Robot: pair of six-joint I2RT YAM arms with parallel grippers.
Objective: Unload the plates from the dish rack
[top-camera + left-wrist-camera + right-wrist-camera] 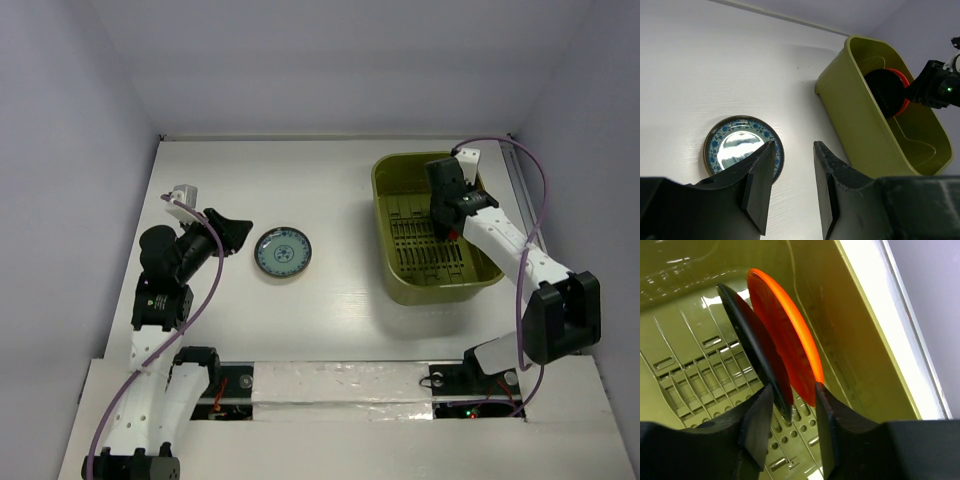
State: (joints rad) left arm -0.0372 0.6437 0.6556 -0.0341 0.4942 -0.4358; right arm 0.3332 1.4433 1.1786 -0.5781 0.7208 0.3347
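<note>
Top external view: the left gripper hangs just beside the blue plate, fingers spread, nothing in them. That plate lies flat on the table, well apart from the rack, so it reads as unloaded. On the right, the dish rack holds a black plate and an orange plate, both on edge and tilted together by a long wall. The right gripper sits inside the rack with a finger on either side of the black plate's rim. The gap is wider than the plate, so it is not clamped yet. A rim pinch is likely the only hold on an upright plate.
</note>
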